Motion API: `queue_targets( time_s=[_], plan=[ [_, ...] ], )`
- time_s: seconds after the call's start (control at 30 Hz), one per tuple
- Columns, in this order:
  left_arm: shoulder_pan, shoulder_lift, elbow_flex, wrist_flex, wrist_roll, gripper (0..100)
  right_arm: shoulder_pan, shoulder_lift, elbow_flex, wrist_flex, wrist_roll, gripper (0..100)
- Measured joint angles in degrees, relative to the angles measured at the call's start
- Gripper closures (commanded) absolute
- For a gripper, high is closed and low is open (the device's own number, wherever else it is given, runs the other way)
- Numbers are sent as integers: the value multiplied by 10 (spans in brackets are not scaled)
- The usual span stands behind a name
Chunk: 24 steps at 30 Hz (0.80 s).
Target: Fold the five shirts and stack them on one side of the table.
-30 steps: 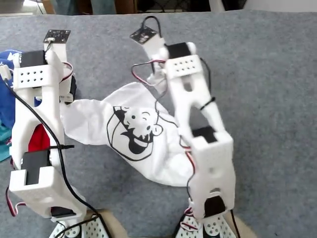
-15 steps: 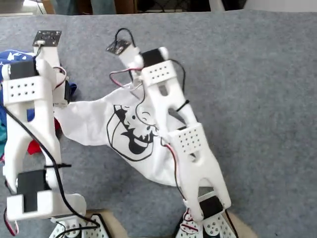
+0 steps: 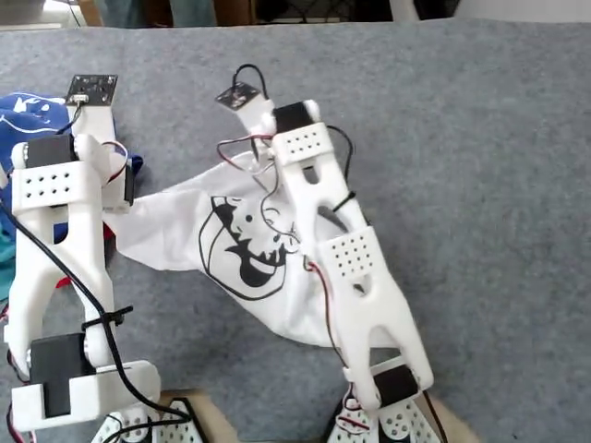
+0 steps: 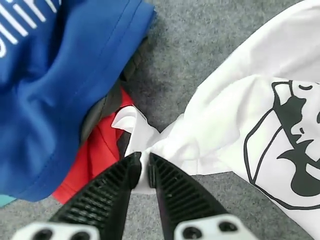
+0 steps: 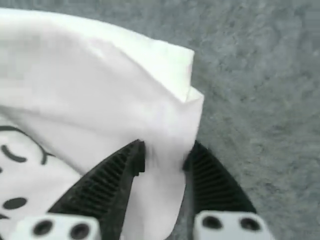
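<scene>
You have one white shirt (image 3: 249, 245) with a black cartoon print, lying crumpled mid-bench. Your left jaws are clenched on its corner nearest the left edge, and your right jaws are closing on a fold at its far side. One blue shirt (image 4: 60, 75) and one red shirt (image 4: 95, 155) are heaped at the left edge. The bench (image 3: 480, 138) is covered in grey felt.

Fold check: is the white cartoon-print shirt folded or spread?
Neither: the white cartoon-print shirt lies crumpled, print up; left gripper pinches its edge and right gripper is closing on it.
</scene>
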<state>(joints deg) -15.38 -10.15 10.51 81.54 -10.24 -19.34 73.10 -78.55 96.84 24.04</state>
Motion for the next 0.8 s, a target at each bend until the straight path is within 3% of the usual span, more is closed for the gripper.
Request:
queue_targets(
  time_s=[0.2,0.43,0.8],
  plan=[
    [0,-1,0,0,0,971,37,1,-3,24,-1,985],
    [2,-1,5,-2,0,971,132,-18,4,39,-26,984],
    [4,-1,73,-52,1,971,269,-227,299,37,-29,985]
  ],
)
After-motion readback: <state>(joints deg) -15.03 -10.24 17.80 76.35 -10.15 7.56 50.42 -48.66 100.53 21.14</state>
